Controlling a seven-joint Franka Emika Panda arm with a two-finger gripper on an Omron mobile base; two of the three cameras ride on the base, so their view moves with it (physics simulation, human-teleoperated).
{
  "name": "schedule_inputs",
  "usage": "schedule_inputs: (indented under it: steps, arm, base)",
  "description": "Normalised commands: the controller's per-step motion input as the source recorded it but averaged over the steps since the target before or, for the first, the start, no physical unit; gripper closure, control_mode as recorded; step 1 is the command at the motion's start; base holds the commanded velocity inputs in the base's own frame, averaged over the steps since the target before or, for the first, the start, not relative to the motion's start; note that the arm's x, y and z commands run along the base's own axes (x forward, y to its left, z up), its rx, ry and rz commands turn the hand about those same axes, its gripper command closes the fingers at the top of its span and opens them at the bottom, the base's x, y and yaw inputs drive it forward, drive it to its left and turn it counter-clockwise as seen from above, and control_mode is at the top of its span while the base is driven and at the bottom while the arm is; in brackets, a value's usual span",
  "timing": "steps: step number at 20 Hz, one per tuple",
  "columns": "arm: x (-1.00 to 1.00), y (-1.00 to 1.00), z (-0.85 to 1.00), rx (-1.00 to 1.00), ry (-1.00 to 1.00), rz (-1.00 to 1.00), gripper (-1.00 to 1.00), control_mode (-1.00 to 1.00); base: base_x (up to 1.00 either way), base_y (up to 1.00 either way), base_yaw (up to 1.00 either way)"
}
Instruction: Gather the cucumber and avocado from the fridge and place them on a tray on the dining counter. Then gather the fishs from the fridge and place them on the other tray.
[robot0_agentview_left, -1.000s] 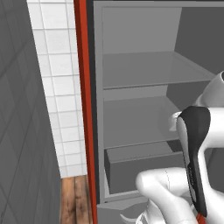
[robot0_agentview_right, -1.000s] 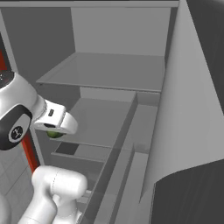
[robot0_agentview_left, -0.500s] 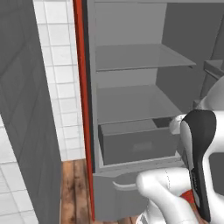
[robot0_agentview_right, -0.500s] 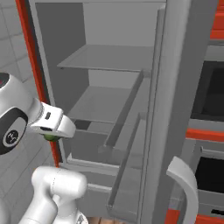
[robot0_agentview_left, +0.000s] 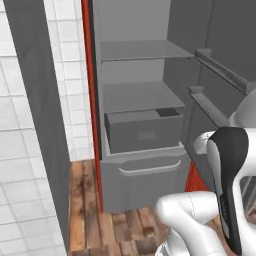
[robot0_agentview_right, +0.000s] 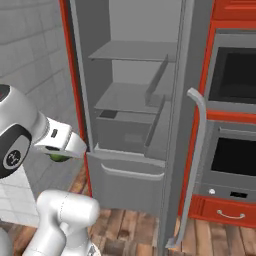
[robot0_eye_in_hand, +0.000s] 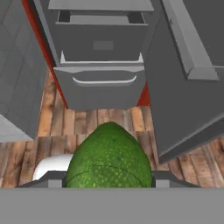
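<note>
While the base backs off from the open grey fridge (robot0_agentview_left: 145, 115), the whole scene has widened — the arm carries its fruit away.

Compared with a second ago, both base cameras sit farther out: on the left the white tiled wall (robot0_agentview_left: 30, 150) and wooden plank floor (robot0_agentview_left: 115, 225) now show, the fridge shelves and dark grey pulled-out drawer (robot0_agentview_left: 142, 131) have shrunk, and on the right a red-framed built-in oven (robot0_agentview_right: 232, 130) has come into sight. The two-finger gripper (robot0_agentview_right: 62, 152) is clamped on the bumpy green avocado (robot0_eye_in_hand: 109, 159), seen as a green patch under the hand in the right base view. My judgement: the avocado is out of the fridge and bound for the dining-counter tray; cucumber and fish remain to fetch. No brands, labels or writing can be read.
</note>
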Motion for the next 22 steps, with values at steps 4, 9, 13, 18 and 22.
schedule_inputs:
  steps: [4, 9, 13, 18, 22]
  arm:
    - [0.00, 0.00, 0.00, 0.00, 0.00, 0.00, 1.00, 1.00]
    - [0.00, 0.00, 0.00, 0.00, 0.00, 0.00, 1.00, 1.00]
    - [0.00, 0.00, 0.00, 0.00, 0.00, 0.00, 1.00, 1.00]
    - [0.00, 0.00, 0.00, 0.00, 0.00, 0.00, 1.00, 1.00]
    - [0.00, 0.00, 0.00, 0.00, 0.00, 0.00, 1.00, 1.00]
  base:
    - [-0.99, 0.44, -0.24]
    - [-0.85, 0.79, -0.42]
    - [-1.00, 0.12, -0.67]
    - [-0.96, 0.00, -0.81]
    - [-0.79, 0.00, -0.83]
